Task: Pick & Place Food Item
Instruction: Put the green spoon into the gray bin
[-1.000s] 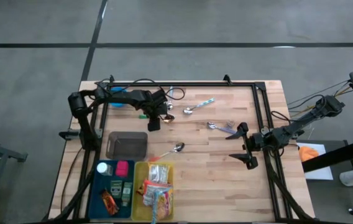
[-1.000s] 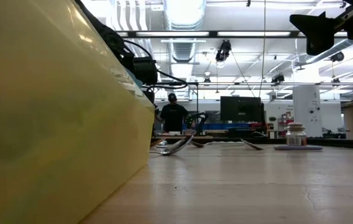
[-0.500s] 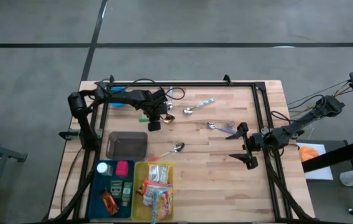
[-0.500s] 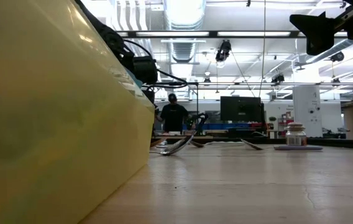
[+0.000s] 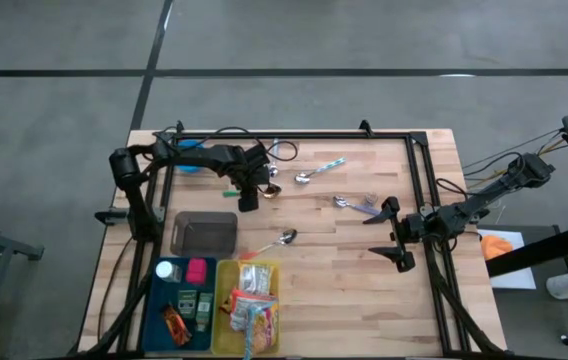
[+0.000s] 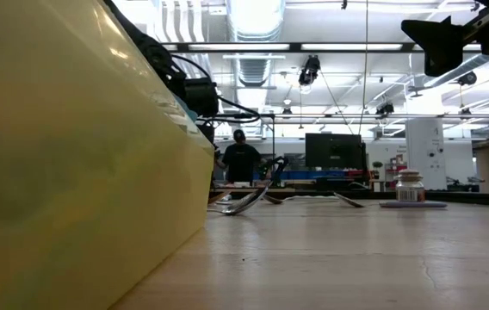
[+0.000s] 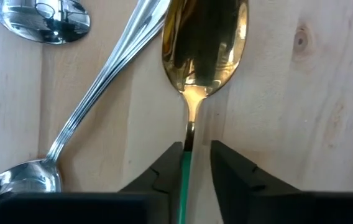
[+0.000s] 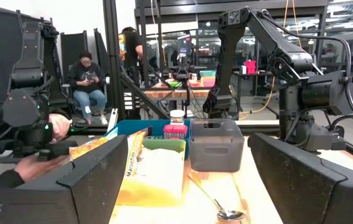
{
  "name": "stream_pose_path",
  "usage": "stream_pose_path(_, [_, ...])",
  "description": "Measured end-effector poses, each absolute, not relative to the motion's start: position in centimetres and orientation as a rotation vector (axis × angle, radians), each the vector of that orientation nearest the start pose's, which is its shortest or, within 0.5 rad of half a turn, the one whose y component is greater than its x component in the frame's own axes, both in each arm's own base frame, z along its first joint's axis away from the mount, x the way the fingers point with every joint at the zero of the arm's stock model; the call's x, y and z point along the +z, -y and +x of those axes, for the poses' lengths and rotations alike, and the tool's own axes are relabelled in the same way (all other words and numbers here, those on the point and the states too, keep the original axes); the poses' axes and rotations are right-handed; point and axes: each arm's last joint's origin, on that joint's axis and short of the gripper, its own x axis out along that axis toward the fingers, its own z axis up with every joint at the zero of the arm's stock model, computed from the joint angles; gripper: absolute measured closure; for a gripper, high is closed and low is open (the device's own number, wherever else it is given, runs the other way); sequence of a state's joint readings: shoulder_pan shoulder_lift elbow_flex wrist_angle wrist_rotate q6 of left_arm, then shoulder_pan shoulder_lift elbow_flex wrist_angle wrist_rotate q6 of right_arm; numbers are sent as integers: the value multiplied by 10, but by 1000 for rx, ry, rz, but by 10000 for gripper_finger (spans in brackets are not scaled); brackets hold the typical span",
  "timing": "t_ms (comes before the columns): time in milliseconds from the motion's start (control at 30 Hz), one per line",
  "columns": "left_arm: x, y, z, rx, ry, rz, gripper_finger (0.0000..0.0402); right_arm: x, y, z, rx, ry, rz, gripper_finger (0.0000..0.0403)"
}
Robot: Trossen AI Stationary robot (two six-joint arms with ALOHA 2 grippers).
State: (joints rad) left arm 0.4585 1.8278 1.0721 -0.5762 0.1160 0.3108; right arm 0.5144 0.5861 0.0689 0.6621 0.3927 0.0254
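A gold spoon (image 7: 204, 43) with a green handle (image 7: 186, 180) lies flat on the wooden table at the far left (image 5: 271, 189). My left gripper (image 7: 196, 155) points down over it, open a little, one finger on each side of the handle just behind the bowl. Food packets (image 5: 252, 305) lie in a yellow bin at the near left. My right gripper (image 5: 396, 235) waits wide open above the table's right side, with nothing between its fingers (image 8: 288, 180). My left gripper comes from above with its fingers across the spoon's green handle (image 7: 186, 168), close to the bowl. One finger (image 7: 167, 171) lies right beside the handle, and I cannot tell whether it touches. The other finger stands apart from it. The spoon lies flat on the table.
Two silver spoons (image 7: 96, 87) lie close beside the gold one. More spoons (image 5: 319, 170), (image 5: 354, 205), (image 5: 282, 238) are scattered mid-table. A grey bin (image 5: 204, 232), a blue tray (image 5: 182, 300) and the yellow bin (image 5: 226, 335) stand at the near left. A person's hands show beyond the table (image 8: 33, 165).
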Motion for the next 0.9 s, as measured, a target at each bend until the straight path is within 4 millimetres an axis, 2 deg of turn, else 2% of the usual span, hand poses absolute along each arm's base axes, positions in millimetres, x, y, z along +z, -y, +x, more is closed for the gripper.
stream_pose_path(367, [140,-129,303,111,-1323,-71,227,194,-57,124,123,129,89,64])
stream_pose_path(533, [140,-124,305,123,-1333,-43,197,194,-57,124,123,129,89,64])
stream_pose_path(900, [140,-125,305,153,-1322,-129,149,194,-57,124,123,129,89,64])
